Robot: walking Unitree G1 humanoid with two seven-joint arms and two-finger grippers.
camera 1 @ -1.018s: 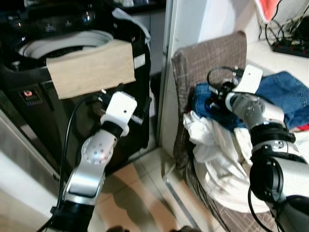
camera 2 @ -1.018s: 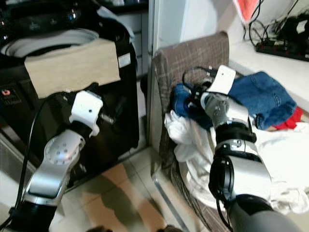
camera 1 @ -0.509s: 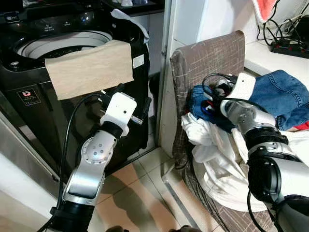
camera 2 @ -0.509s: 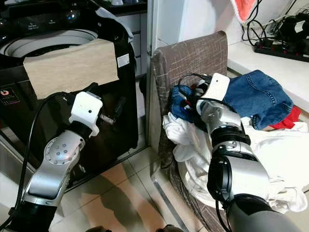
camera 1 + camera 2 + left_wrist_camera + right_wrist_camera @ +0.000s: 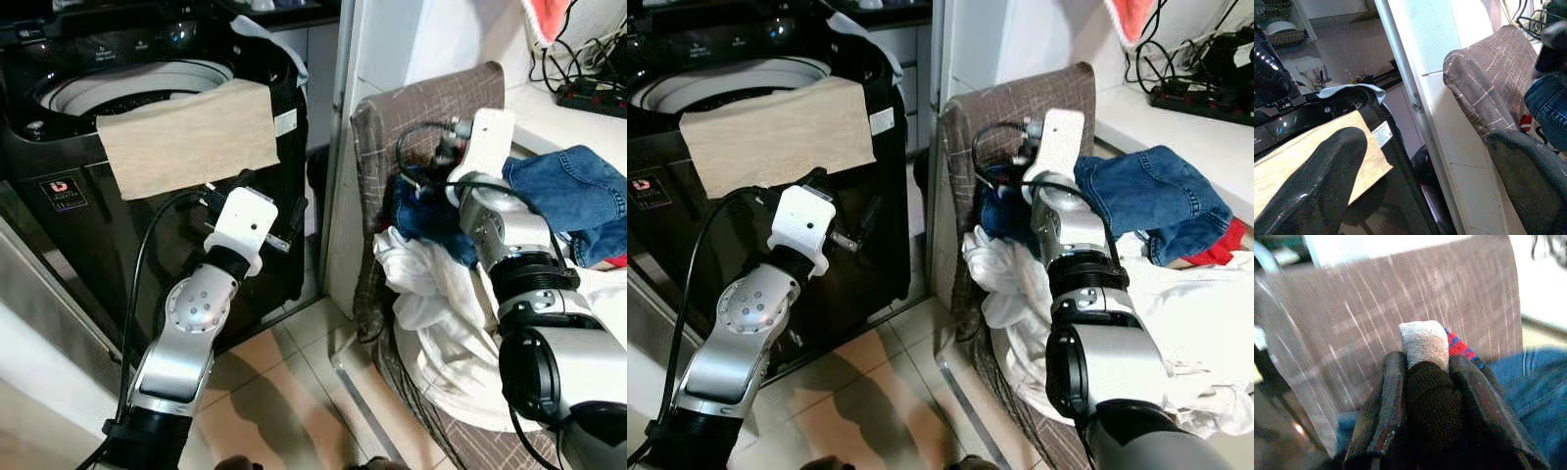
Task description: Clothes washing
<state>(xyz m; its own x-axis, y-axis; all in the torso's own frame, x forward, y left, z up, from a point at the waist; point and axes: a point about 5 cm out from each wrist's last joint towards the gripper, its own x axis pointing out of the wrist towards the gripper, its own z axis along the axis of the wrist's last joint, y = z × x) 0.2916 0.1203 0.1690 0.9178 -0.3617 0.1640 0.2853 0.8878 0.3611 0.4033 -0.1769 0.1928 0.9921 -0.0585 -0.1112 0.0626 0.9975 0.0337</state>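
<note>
A sock (image 5: 1425, 377), black with a grey toe and red-blue trim, sits pinched between your right gripper's (image 5: 1427, 382) fingers (image 5: 1388, 401), which are closed tight on it. You're holding it above the brown cloth-covered chair (image 5: 431, 108), over the blue jeans (image 5: 568, 191) and white clothes (image 5: 441, 304). Your left gripper (image 5: 1425, 186), fingers spread wide and empty, hangs before the black washing machine (image 5: 147, 88), whose rim carries a beige cloth (image 5: 186, 137).

washer (image 5: 147, 186): left, a cloth (image 5: 186, 137) hung over its front rim
chair (image 5: 431, 117): right of the washer
clothes (image 5: 441, 294): piled on the chair
power strip (image 5: 593, 96): on the bench (image 5: 529, 113) behind
</note>
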